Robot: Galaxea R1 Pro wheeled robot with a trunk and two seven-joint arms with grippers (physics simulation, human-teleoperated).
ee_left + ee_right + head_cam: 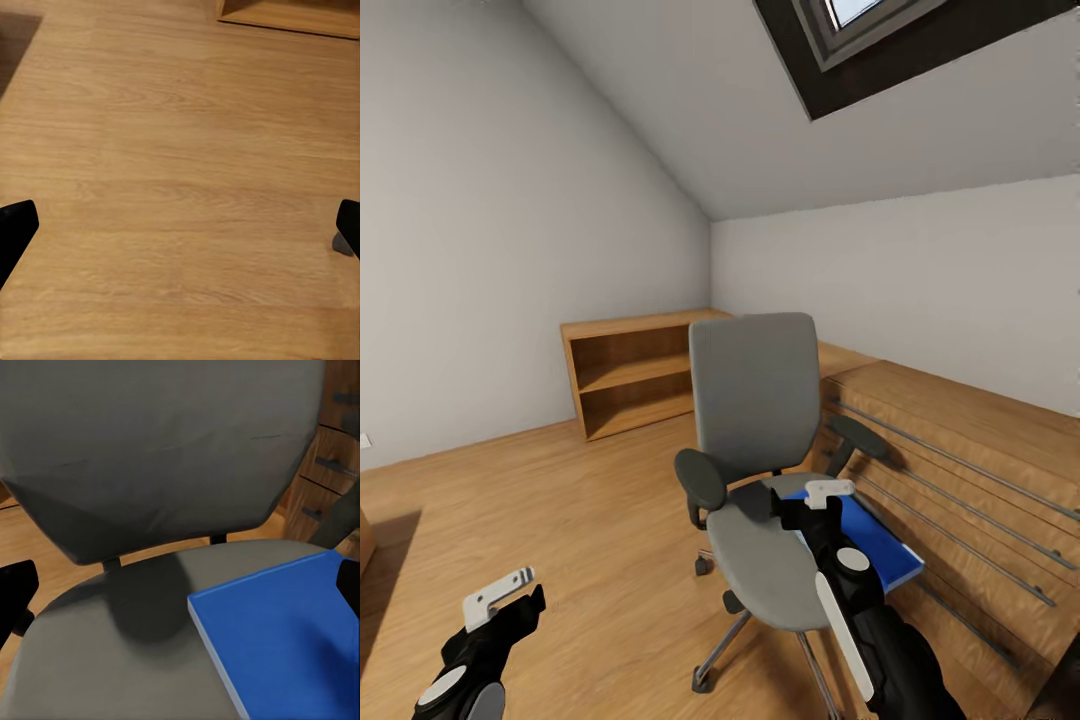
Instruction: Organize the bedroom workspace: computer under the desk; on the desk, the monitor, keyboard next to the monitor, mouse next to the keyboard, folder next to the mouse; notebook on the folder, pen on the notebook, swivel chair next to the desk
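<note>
You're facing a corner of the room under a sloped ceiling w/ a skylight (920, 30) at top right. Wood floor (560, 520) runs across the lower half of the head view. Along the right wall sits a long wooden drawer unit (980, 470) w/ thin metal rail handles. In the far corner, an open wooden shelf unit (630, 375), two levels.

The swivel chair (760, 480) stands mid-frame, just beside the drawer unit: grey back upright, grey seat, dark armrests, metal star base on castors. The blue folder (880, 550) lies flat on the seat's right side, its outer corner sticking past the seat edge toward the drawers. In your right wrist view the folder (292, 637) covers the right part of the seat, chair back (165, 450) right behind it.

Your right gripper (815, 505) hangs over the seat next to the folder's inner edge. Its fingers (16, 589) sit at opposite edges of the wrist view, so it's spread wide, nothing between them; can't tell if it touches the folder.

Your left gripper (510, 595) is low at your left, above bare floor, well apart from the chair. In the left wrist view its fingers (15, 229) are also wide apart, holding nothing, w/ the floor (180, 187) beneath and a bit of the shelf unit (292, 15) at the far edge.
</note>
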